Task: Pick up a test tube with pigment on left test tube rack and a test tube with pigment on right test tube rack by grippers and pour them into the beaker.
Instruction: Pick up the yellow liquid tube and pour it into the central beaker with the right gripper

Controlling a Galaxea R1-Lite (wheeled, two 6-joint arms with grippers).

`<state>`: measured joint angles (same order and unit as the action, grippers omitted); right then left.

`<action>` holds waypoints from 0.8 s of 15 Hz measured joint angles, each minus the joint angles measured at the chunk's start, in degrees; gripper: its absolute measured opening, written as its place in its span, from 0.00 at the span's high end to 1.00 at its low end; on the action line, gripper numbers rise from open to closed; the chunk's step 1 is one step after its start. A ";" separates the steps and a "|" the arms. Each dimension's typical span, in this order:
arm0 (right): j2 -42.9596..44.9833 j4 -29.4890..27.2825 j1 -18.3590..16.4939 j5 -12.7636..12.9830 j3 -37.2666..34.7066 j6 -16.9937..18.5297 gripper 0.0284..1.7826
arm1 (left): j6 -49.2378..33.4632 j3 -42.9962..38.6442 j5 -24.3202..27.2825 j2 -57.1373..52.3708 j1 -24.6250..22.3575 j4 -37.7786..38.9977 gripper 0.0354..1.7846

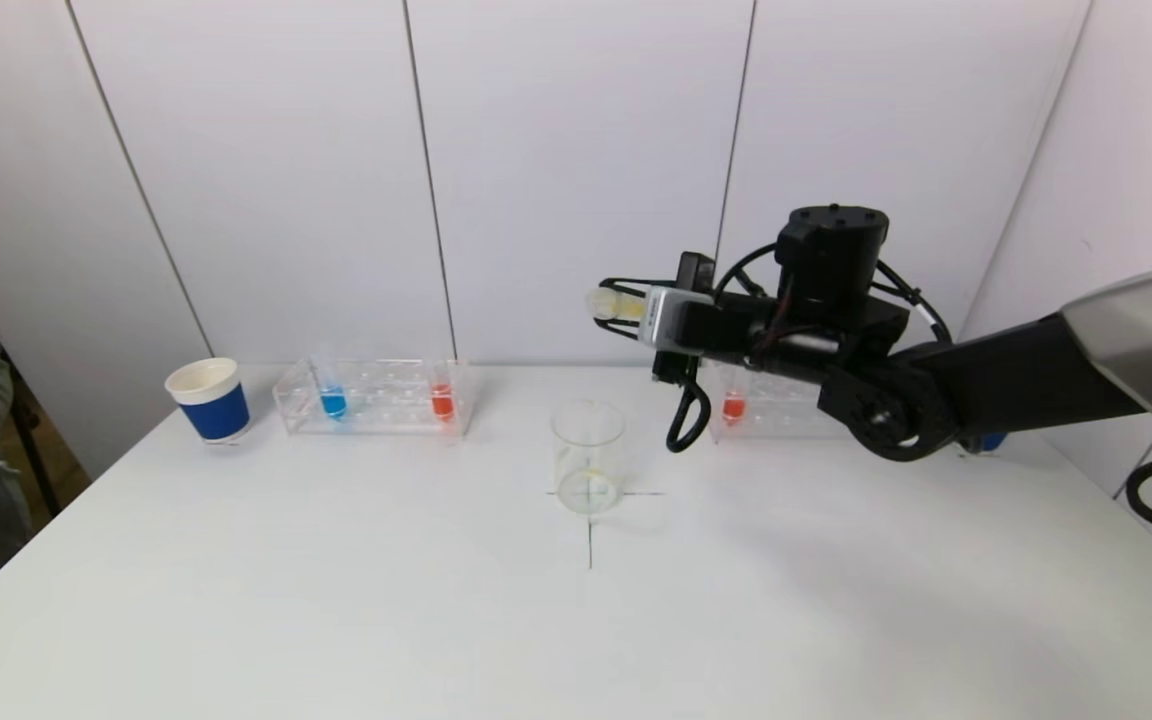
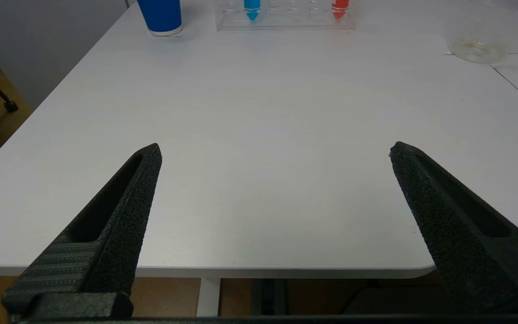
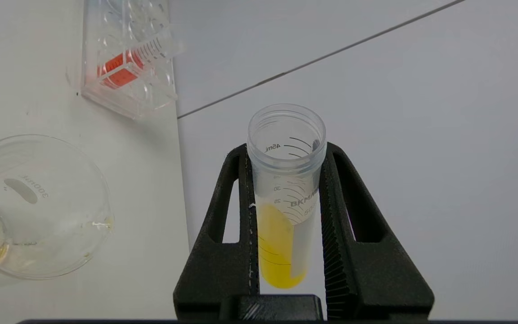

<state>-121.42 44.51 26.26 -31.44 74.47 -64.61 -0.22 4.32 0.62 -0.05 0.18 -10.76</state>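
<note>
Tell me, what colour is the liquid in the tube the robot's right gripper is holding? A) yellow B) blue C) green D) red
A: the right gripper is shut on a test tube with yellow liquid in its lower part.

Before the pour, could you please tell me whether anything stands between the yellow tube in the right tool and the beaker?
Nothing visible does. The yellow tube, clamped in the right tool, lies tilted above the open beaker, with only air between.

Test tubes with pigment: four – blue, two red, yellow. Racks: two. Beaker: one. Paper cups: two.
</note>
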 joint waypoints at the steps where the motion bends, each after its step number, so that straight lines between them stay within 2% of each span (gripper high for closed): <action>1: -0.39 1.38 0.00 -0.59 -0.30 -0.74 0.75 | -0.02 0.00 0.00 0.00 0.00 0.02 0.01; 3: -1.24 4.02 0.02 -1.83 -1.29 -2.61 0.75 | -0.02 0.00 0.00 0.00 0.00 0.02 0.01; 6: -1.87 5.94 0.00 -2.21 -2.93 -4.55 0.75 | 0.00 0.00 0.00 0.00 0.00 0.02 0.01; 12: -3.67 7.78 -0.46 -3.82 -3.75 -7.80 0.75 | -0.02 0.00 0.00 0.00 0.00 0.02 0.01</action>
<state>-125.09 52.29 25.80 -35.26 70.72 -72.41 -0.24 4.32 0.62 -0.05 0.18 -10.74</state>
